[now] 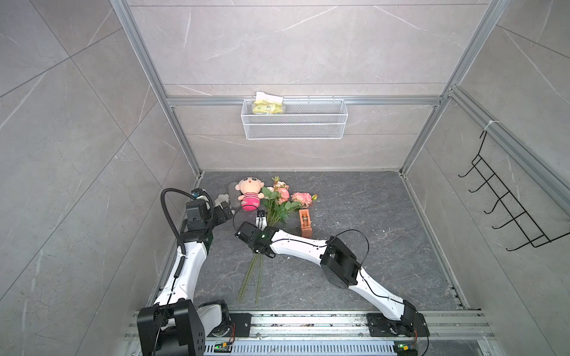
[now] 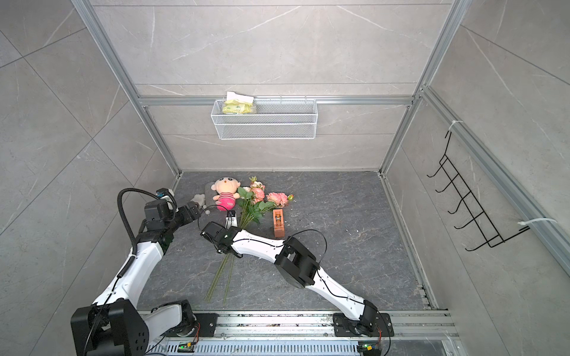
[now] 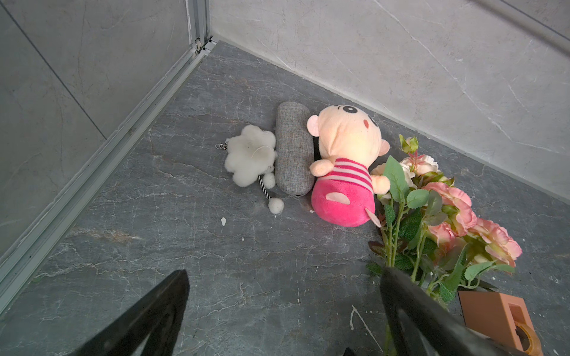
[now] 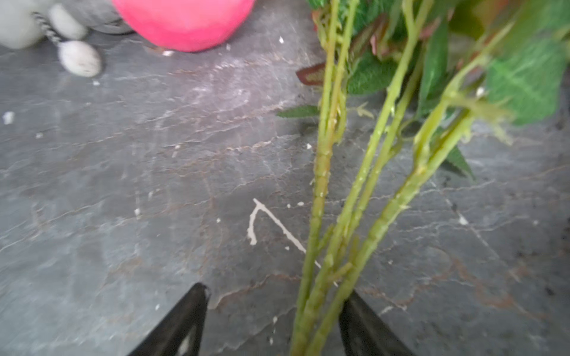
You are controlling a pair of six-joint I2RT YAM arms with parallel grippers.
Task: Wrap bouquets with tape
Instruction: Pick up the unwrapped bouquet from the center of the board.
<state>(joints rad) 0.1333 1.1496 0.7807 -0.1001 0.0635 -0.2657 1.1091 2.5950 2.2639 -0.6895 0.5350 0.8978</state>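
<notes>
The bouquet (image 1: 277,209) lies on the dark counter (image 1: 354,252), the bare ends of its long green stems (image 4: 320,185) nearest the robot's base. Further along them the right gripper (image 4: 276,292) sits low over the stems with its fingers apart. The stems run between the fingers, close against one and with a gap at the other, so nothing is pinched. Just beyond, the orange tape dispenser (image 1: 305,222) stands on the counter beside the leaves, apart from both grippers. The left gripper (image 3: 283,274) hangs spread wide over bare counter, holding nothing. Farther back are the pink blooms (image 1: 300,198), just beside a pink plush doll (image 1: 249,194), then a grey pouch (image 3: 293,148) and a white fluffy charm (image 3: 249,154).
</notes>
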